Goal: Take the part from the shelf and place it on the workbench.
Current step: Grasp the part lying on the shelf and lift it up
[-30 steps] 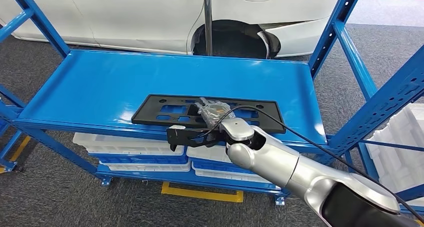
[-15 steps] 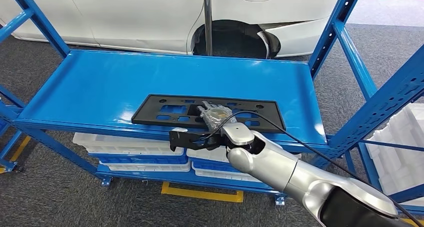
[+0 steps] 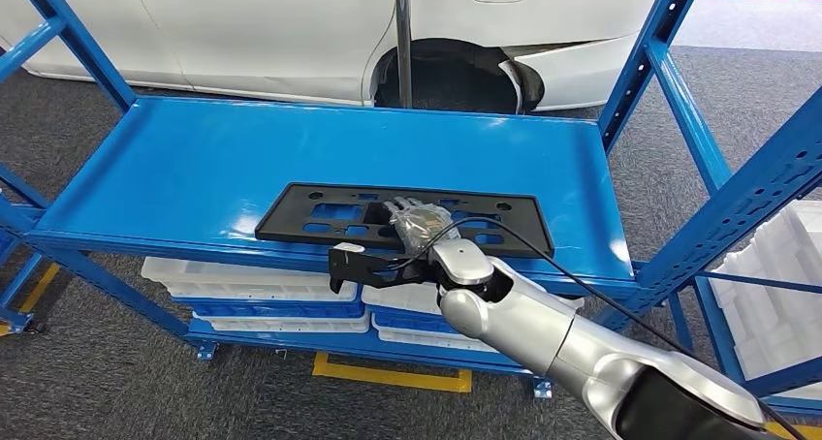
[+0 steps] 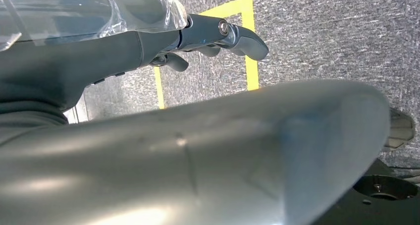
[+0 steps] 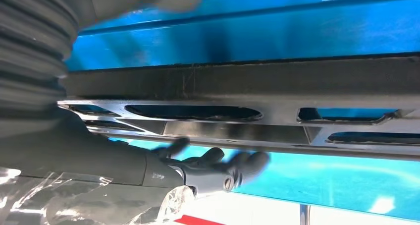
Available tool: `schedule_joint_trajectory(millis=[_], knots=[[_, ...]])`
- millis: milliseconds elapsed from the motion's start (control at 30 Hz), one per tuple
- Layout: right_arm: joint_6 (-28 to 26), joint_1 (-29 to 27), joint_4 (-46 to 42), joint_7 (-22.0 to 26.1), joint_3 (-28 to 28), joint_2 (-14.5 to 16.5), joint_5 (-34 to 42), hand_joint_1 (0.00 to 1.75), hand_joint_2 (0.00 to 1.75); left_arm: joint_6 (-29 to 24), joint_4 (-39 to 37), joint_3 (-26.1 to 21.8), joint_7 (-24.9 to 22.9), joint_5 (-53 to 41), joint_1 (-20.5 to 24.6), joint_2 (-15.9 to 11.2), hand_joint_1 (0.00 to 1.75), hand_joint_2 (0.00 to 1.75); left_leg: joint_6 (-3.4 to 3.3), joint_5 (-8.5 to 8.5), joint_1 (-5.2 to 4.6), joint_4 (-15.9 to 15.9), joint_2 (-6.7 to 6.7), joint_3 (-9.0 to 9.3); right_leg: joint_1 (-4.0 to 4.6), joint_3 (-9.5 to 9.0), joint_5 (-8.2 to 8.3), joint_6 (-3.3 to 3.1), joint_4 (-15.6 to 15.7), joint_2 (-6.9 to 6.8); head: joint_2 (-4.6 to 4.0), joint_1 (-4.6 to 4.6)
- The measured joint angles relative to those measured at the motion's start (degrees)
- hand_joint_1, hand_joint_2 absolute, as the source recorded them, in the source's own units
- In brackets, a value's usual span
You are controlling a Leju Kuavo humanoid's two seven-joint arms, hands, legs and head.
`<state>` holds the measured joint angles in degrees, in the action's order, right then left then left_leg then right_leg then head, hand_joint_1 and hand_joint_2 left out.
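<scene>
We found the part [image 3: 402, 217], a long flat black plastic frame pierced with cut-outs, lying flat on the blue shelf [image 3: 194, 159] near its front edge, directly under the right robot hand [image 3: 419, 217]. That robot hand, wrapped in clear film, lay over the near long rail of the part at about its middle; in the right wrist view its fingers [image 5: 233, 165] reached over the top of the part, but we could not tell whether they had closed on it. The left robot hand [image 4: 218, 34] hung down over the floor with its fingers loosely curled and nothing in it. We judged the part light and fairly stiff, though long enough to sag or swing if taken by one end, and its smooth plastic likely slippery against the film; the middle of the near rail, beside a cut-out, seemed the sensible hold. The shelf deck was smooth painted metal, so the part could slide away under a push. Beyond the robot hand stood a white car [image 3: 291, 33]; below it were white trays [image 3: 242, 280] on the lower level, and grey carpet with yellow tape [image 3: 388, 372] underneath.
</scene>
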<state>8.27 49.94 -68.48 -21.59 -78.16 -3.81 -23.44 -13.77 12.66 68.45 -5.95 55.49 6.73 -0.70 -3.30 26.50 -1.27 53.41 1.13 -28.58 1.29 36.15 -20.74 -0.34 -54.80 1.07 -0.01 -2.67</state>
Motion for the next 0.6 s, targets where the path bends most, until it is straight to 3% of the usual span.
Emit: schedule_joint_trajectory(millis=[600], knots=[[-1.8,-1.7,-2.6,-2.7,2.8,-1.4,-1.5,1.75,1.75,0.0,0.0,0.0,0.0,0.9,0.0,0.0,0.00,0.00,0.00,0.00,-0.02,0.0,0.00,0.05,0.00,-0.03,0.00,0.00,0.0,0.00,0.01,0.00]])
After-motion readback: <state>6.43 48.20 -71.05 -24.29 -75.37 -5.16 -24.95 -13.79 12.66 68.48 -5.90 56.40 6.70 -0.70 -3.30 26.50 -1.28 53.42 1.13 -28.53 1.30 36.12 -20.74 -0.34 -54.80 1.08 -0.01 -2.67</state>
